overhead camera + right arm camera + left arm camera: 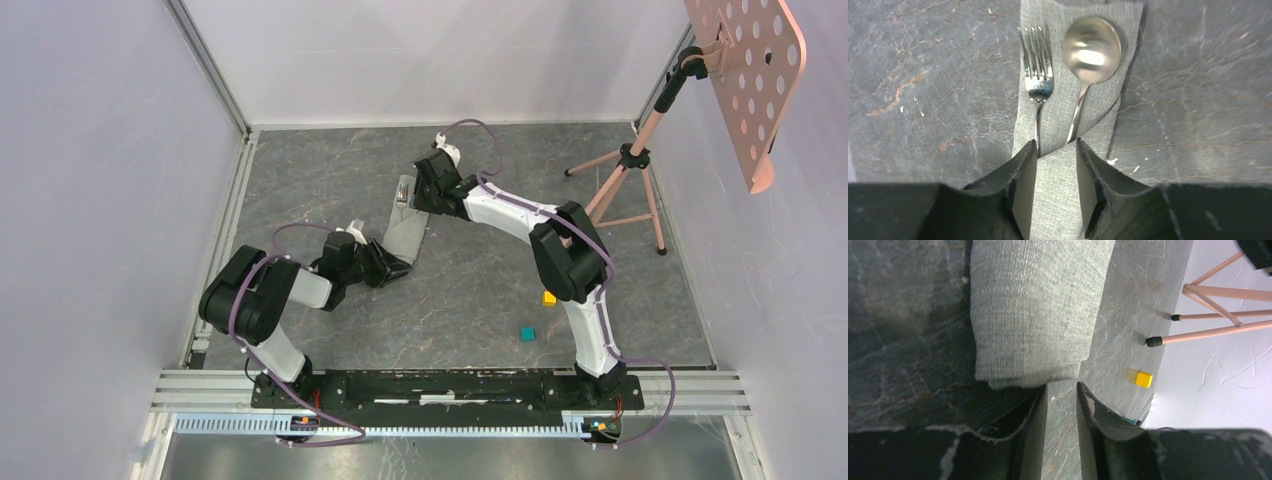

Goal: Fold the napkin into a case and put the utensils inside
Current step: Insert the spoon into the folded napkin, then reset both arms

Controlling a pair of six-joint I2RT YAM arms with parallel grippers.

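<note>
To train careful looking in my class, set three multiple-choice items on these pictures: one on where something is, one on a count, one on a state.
1. Where are the fork and spoon?
A. In a drawer.
B. Tucked in the folded napkin, heads sticking out.
C. On a plate.

2. How many small cubes lie on the table?
A. One.
B. Five.
C. Two.

3. What state is the right end effector in?
A. Open, fingers apart.
B. Clamped on the spoon.
C. Clamped on a cube.

Answers:
1 B: both handles vanish into the napkin's fold.
2 C: one yellow cube and one teal cube.
3 A: the napkin shows in the gap between its fingers.
</note>
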